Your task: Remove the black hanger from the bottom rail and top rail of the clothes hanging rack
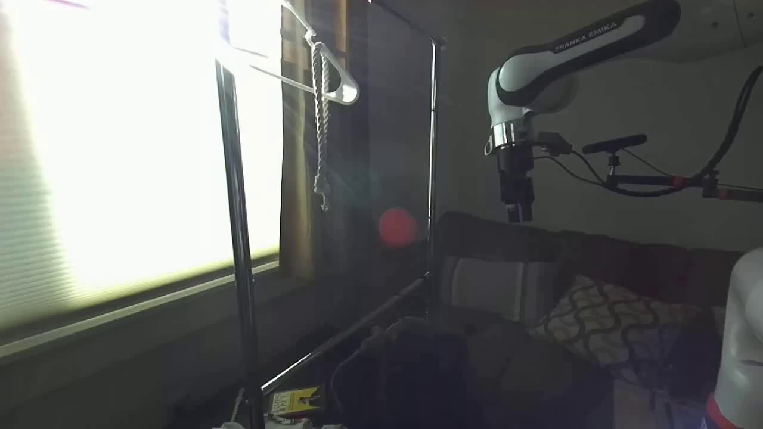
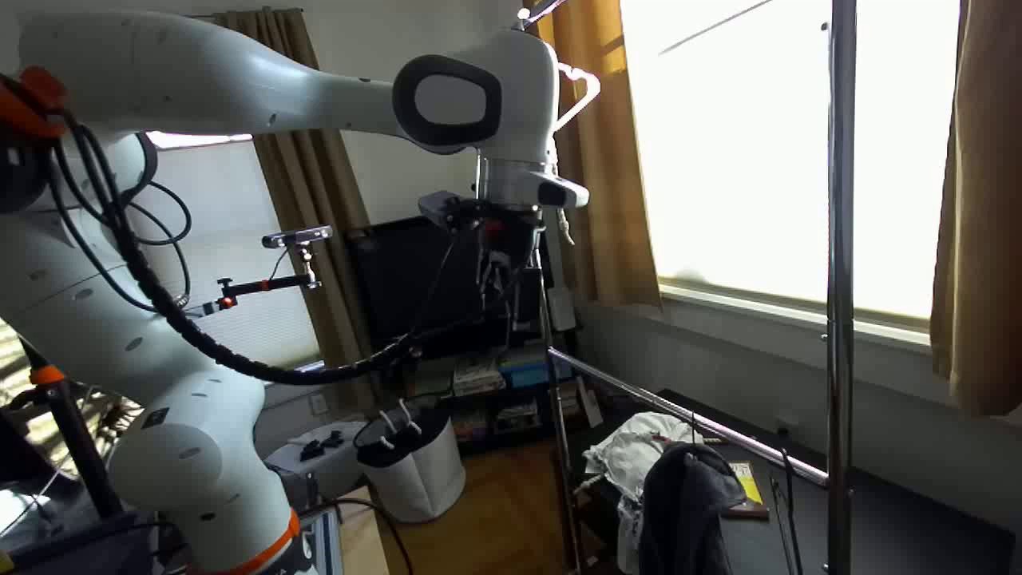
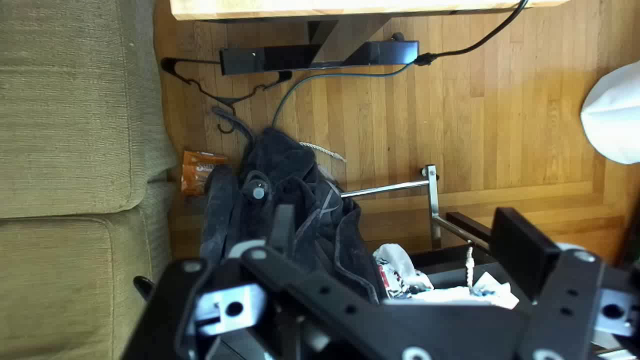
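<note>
"Hand [image 3: 401, 235] of a Franka Emika arm [image 1: 572, 52], pictured high above a wooden floor [image 3: 380, 120], pointing down with its two fingers [image 3: 522, 250] spread wide apart."

"Near the clothes rack [image 2: 841, 200]?"

"In an exterior view the hand shows clear of the far chrome upright [image 1: 433, 149]."

"And the black hanger [image 2: 790, 503]?"

"Seen in an exterior view, it appears hooked over the bottom rail [image 2: 631, 389], close to the rack's near upright [image 2: 841, 359]. Another black hanger [image 3: 228, 100] lies on the floor in the wrist view, partly hidden by a black metal foot [image 3: 280, 59] under a wooden tabletop [image 3: 300, 9], its hook next to dark clothing [image 3: 295, 170]."

"What else hangs low?"

"A dark grey garment [image 2: 683, 511], below a thin hook [image 2: 693, 427] at the bottom rail, with white fabric [image 2: 631, 447] just beside it."

"And up top?"

"The top rail [image 1: 405, 19] crosses the upper edge of an exterior view, a white plastic hanger [image 1: 347, 89] near it beside a bright window [image 1: 149, 149]. A braided rope [image 1: 320, 182] loops over that hanger; the white one hangs from the rail."

"And around the floor?"

"At left in the wrist view, an olive sofa [image 3: 65, 100] fills the edge, an orange packet [image 3: 197, 172] lying between it and the dark clothing."
</note>
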Robot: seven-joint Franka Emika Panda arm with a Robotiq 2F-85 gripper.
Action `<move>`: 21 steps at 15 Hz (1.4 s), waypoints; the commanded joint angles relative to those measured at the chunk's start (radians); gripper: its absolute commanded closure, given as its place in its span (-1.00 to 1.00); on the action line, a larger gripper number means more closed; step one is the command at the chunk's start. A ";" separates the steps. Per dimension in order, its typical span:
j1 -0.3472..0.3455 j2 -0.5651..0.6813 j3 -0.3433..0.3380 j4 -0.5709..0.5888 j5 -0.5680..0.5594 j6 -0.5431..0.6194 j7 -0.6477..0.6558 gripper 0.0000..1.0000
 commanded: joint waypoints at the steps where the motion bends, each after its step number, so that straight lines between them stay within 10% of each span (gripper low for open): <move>1: -0.016 0.003 0.013 0.002 0.004 -0.002 -0.005 -1.00; 21: -0.177 0.595 -0.044 0.197 -0.141 0.284 -0.064 -1.00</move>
